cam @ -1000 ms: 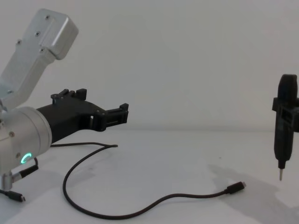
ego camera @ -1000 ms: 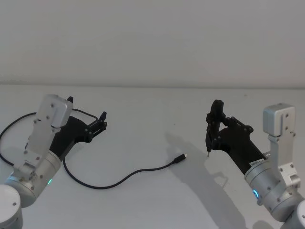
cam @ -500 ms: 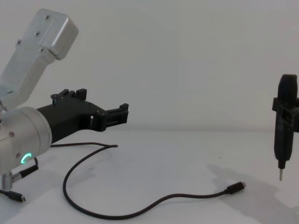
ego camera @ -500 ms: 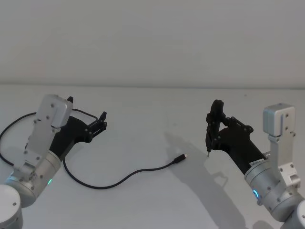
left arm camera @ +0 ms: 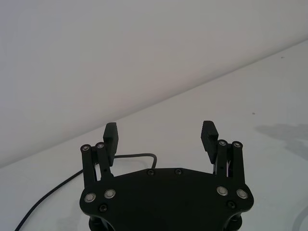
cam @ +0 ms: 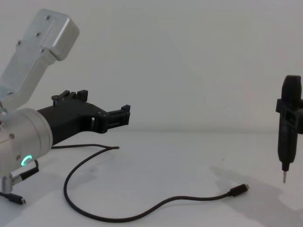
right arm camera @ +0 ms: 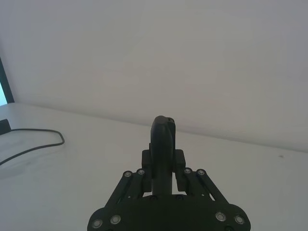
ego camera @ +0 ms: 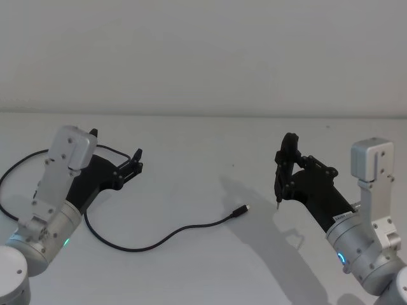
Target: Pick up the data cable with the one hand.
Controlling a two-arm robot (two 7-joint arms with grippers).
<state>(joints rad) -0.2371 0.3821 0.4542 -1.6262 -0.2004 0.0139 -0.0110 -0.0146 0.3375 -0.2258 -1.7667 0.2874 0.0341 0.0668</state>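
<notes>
The data cable [ego camera: 159,241] is a thin black cord lying in loops on the white table, and its silver-tipped plug [ego camera: 241,210] rests near the middle. In the chest view the data cable [cam: 137,215] curves along the front to the plug [cam: 239,190]. My left gripper [ego camera: 116,146] hovers open above the cable's left loop, well left of the plug. The left wrist view shows that gripper [left arm camera: 160,130] with its fingers wide apart and nothing between them, the cable [left arm camera: 137,156] beyond it. My right gripper [ego camera: 283,181] holds a slim black pointed tool [ego camera: 285,166] upright, to the right of the plug.
The white table [ego camera: 203,146] runs back to a plain pale wall. A second small plug [cam: 16,199] lies under my left wrist. The tool's metal tip [cam: 284,177] hangs just above the tabletop at the right.
</notes>
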